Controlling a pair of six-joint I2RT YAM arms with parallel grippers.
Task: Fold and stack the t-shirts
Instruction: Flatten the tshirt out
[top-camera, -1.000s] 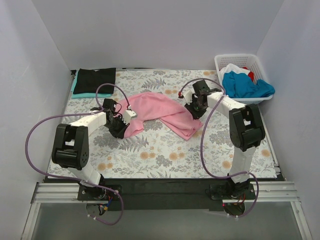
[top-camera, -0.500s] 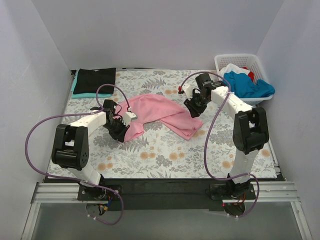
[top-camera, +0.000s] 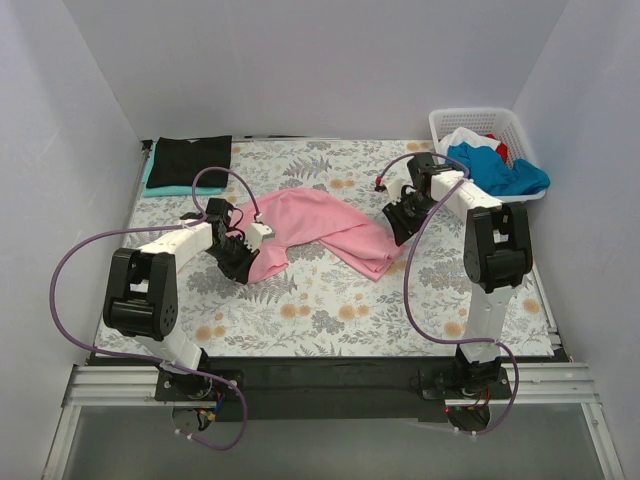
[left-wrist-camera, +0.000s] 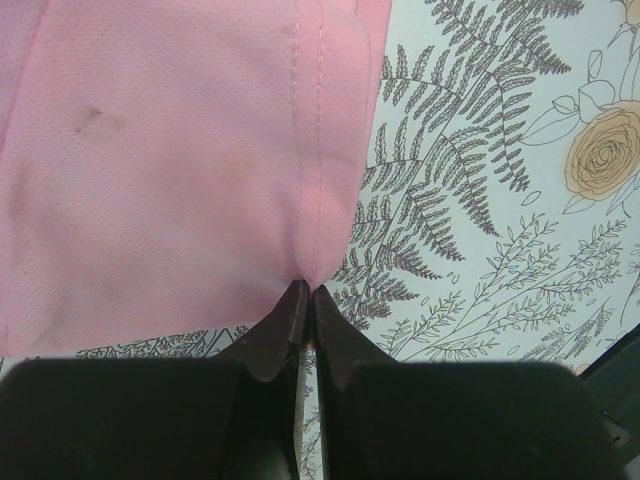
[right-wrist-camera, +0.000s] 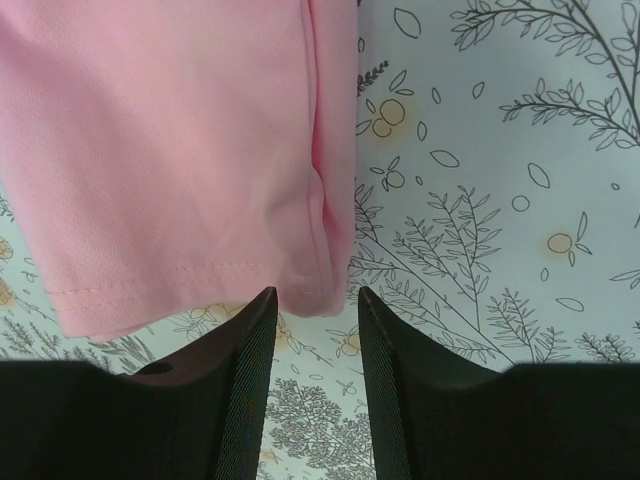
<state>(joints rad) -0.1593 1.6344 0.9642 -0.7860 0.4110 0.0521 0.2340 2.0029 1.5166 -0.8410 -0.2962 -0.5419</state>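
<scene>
A pink t-shirt (top-camera: 310, 220) lies crumpled across the middle of the floral tablecloth. My left gripper (top-camera: 240, 265) is at its left end, shut on the shirt's seamed edge (left-wrist-camera: 310, 200); the jaws (left-wrist-camera: 305, 288) pinch the cloth at their tips. My right gripper (top-camera: 398, 228) is at the shirt's right end, open (right-wrist-camera: 314, 297), with the hemmed corner of the pink shirt (right-wrist-camera: 170, 130) between the tips. A folded black t-shirt (top-camera: 192, 158) lies on a teal one (top-camera: 165, 189) at the back left.
A white lattice basket (top-camera: 470, 114) at the back right holds blue (top-camera: 490, 170), white (top-camera: 462, 138) and red (top-camera: 503, 152) t-shirts. The floral tablecloth (top-camera: 330, 300) covers the table. White walls close in the left, back and right sides.
My right arm has swung to the right and its gripper has shifted slightly right and nearer, to the shirt's right hem. The left gripper has barely moved.
</scene>
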